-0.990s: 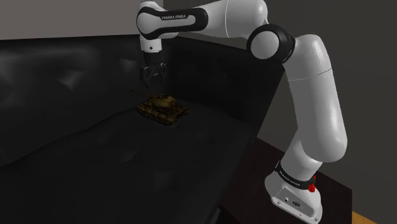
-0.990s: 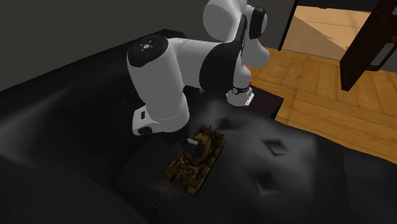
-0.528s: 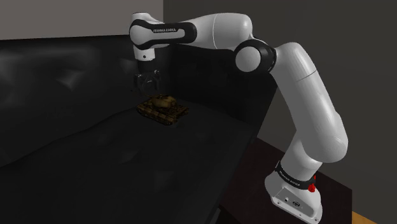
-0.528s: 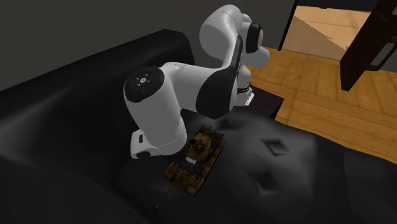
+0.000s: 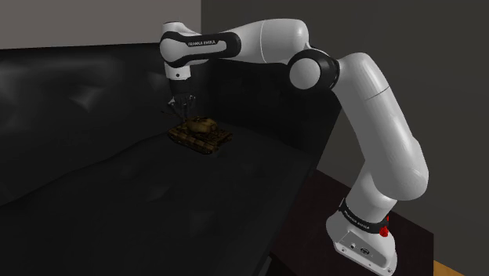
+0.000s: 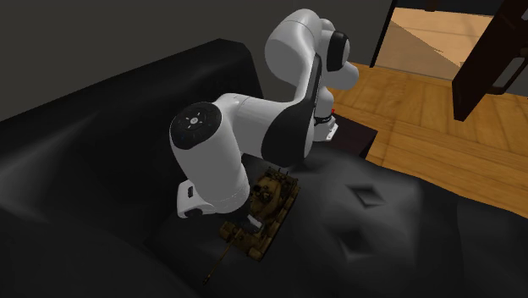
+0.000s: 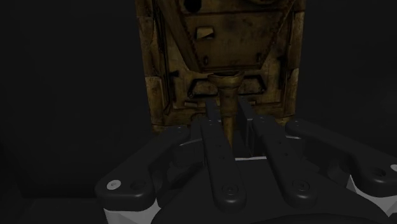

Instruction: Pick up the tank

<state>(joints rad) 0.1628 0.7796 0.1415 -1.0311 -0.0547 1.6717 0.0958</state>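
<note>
Wrist view: my fingers [image 7: 213, 137] are drawn in on the gun barrel [image 7: 228, 105] of the tank [image 7: 222, 51], one on each side and pressed against it as far as I can see. The tank is a camouflage-brown model resting on the seat of a black sofa [image 5: 117, 196], close to the backrest. I judge it light and rigid. The barrel is thin, though, and likely its frailest part, and a grip this far from the hull's middle may let the tank swing or droop. The hull sides, across the tracks, would give me a steadier hold.
</note>
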